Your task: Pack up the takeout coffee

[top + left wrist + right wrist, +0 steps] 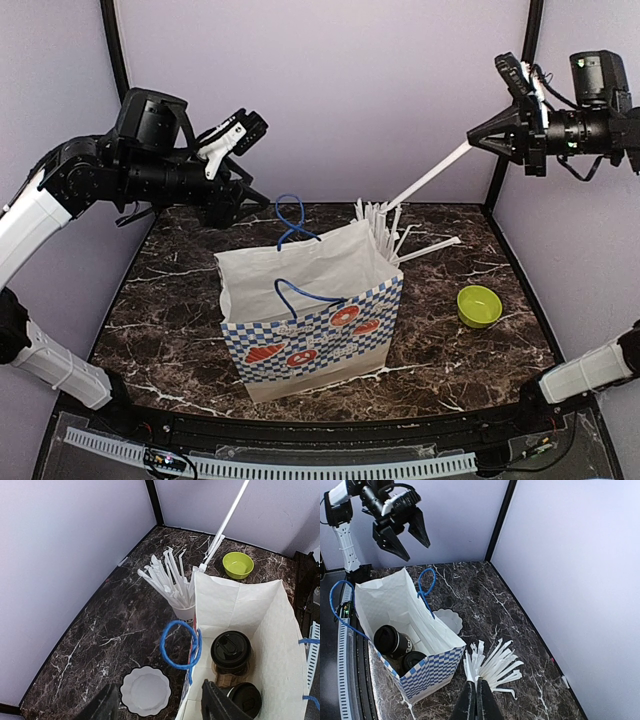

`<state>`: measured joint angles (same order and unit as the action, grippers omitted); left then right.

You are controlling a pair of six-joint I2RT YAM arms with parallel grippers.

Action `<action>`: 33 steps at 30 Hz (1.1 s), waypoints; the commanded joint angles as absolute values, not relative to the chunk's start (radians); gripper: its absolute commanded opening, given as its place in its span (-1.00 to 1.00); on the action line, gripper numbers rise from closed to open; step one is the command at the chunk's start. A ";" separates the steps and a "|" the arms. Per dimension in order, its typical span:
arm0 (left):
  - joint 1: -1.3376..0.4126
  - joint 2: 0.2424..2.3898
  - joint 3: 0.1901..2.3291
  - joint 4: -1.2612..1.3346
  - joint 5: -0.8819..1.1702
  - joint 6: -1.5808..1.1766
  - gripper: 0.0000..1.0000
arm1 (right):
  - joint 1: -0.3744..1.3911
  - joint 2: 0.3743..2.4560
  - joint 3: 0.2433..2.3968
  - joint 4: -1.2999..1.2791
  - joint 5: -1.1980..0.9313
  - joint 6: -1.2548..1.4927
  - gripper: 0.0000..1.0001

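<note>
Two small black paper cups point(230, 650), capped with black plastic lids, stand side by side inside the white checked paper bag point(240, 600); left pincer point(416, 552) hovers spread, right pincer point(478, 140) pinches a white wrapped straw point(430, 175).

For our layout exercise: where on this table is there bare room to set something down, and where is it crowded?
Bare marble table lies left of the paper bag, out to the wall, and between the bag and the lime-green bowl. Crowded: behind the bag, where the cup of straws and the white scalloped dish sit close to it.
</note>
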<state>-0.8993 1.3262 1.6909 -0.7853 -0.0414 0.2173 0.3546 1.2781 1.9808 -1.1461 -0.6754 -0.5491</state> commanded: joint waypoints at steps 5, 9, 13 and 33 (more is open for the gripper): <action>-0.896 1.310 1.678 -0.744 -0.094 0.201 0.17 | 0.384 1.362 2.049 -1.210 -0.903 -0.565 -1.00; -0.896 1.285 1.639 -0.708 -0.116 0.187 0.18 | 0.475 1.402 2.025 -1.198 -0.863 -0.561 -1.00; -0.895 1.267 1.624 -0.704 -0.117 0.179 0.18 | 0.596 1.474 1.993 -1.165 -0.788 -0.538 -0.99; -0.895 1.208 1.514 -0.629 -0.119 0.152 0.21 | 0.718 1.655 2.071 -1.075 -0.663 -0.505 0.10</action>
